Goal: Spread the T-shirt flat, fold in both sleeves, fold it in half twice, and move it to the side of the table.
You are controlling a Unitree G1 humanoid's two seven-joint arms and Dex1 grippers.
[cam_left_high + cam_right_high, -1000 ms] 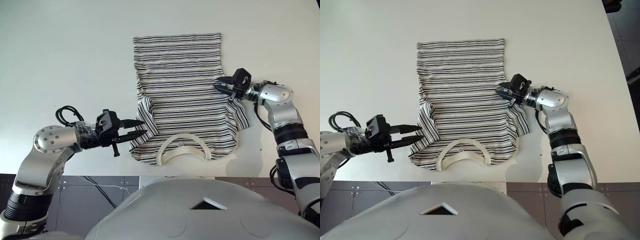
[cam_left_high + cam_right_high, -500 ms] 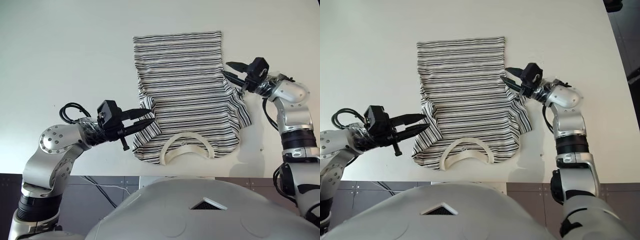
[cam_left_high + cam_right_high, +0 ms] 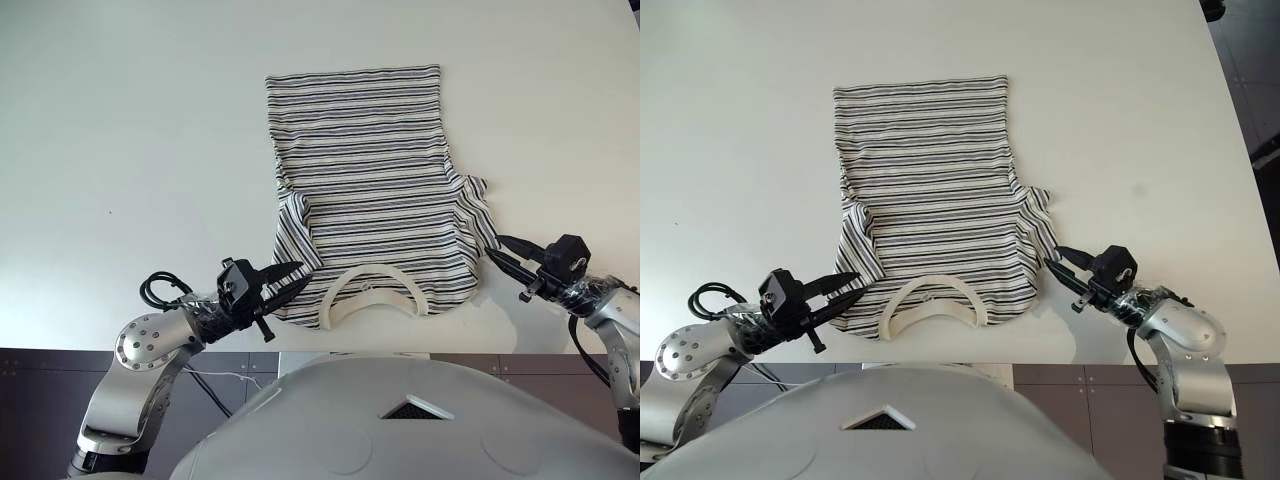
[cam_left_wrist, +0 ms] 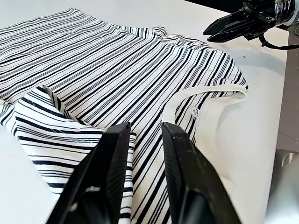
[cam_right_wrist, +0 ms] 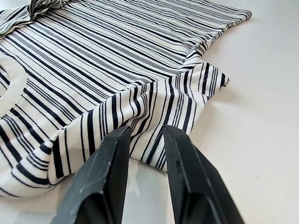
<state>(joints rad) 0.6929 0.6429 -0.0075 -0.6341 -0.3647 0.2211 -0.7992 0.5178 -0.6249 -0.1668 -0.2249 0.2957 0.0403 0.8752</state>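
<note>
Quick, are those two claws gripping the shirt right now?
Left gripper: open, holding nothing, at the T-shirt's near corner.
Right gripper: open, holding nothing.

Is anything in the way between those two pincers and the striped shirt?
Nothing visible is. The left pincer is at the near left corner of the T-shirt, its tips over the folded sleeve. The right pincer sits at the edge of the right sleeve, with no gap between. Both are open.
</note>
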